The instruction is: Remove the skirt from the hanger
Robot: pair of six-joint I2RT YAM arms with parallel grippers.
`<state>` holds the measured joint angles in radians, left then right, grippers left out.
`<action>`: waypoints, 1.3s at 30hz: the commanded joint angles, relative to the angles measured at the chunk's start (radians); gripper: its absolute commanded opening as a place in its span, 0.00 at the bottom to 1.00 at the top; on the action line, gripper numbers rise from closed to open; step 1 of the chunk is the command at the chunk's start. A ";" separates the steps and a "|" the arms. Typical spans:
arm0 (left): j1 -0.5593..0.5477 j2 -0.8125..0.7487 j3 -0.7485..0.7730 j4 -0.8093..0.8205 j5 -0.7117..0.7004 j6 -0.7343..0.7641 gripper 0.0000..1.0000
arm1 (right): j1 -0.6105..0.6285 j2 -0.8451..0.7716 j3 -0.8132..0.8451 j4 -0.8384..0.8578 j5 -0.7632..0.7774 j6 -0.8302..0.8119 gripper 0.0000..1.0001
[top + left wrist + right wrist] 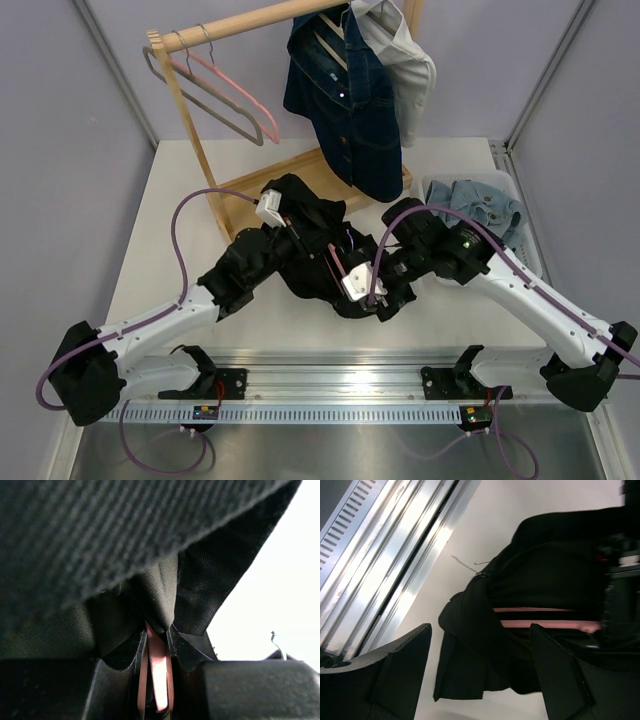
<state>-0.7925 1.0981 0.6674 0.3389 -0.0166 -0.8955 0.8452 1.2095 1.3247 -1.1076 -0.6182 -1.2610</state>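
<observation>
Jaws of left gripper grip the hanger; jaws of right gripper gape, empty, astride the skirt. Risk: closing there traps hanger with cloth, dragging both.

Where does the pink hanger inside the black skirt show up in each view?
Top external: pink hanger at centre, between the two arms, amid the black skirt.
Left wrist: bottom centre, poking from the fabric folds.
Right wrist: right of centre, two pink bars crossing the skirt.
Shared landmark: the black skirt.
</observation>
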 commanded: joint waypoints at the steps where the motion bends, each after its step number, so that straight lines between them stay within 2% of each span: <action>1: 0.013 -0.006 0.054 0.078 0.040 0.024 0.00 | 0.009 -0.002 0.100 -0.023 -0.024 -0.003 0.86; 7: 0.015 0.013 0.075 0.100 0.066 0.003 0.00 | 0.046 0.035 0.021 0.055 0.032 0.029 0.86; 12: 0.016 0.006 0.087 0.103 0.073 -0.008 0.00 | 0.064 0.042 -0.038 0.075 0.090 0.032 0.81; 14: 0.022 -0.001 0.089 0.104 0.076 -0.014 0.00 | 0.064 0.041 -0.065 0.089 0.124 0.040 0.71; 15: 0.024 -0.006 0.089 0.104 0.078 -0.016 0.00 | 0.064 0.036 -0.071 0.091 0.132 0.041 0.62; 19: 0.050 -0.041 0.072 0.109 0.087 -0.036 0.00 | 0.066 0.024 -0.090 0.083 0.155 0.048 0.42; 23: 0.122 -0.098 0.044 0.101 0.099 -0.065 0.00 | 0.065 0.002 -0.131 0.062 0.181 0.038 0.29; 29: 0.229 -0.184 -0.006 0.098 0.089 -0.124 0.00 | 0.066 -0.047 -0.196 0.051 0.160 0.043 0.16; 31: 0.257 -0.196 -0.025 0.115 0.104 -0.147 0.00 | 0.066 -0.048 -0.226 0.063 0.170 0.061 0.09; 32: 0.283 -0.201 -0.028 0.130 0.115 -0.175 0.00 | 0.066 -0.047 -0.237 0.084 0.195 0.072 0.02; 39: 0.360 -0.204 -0.058 0.173 0.236 -0.273 0.00 | 0.066 -0.096 -0.317 0.215 0.281 0.130 0.00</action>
<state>-0.4816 0.9321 0.5911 0.3290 0.2253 -1.1065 0.9028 1.1530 1.0458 -0.8310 -0.4019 -1.1873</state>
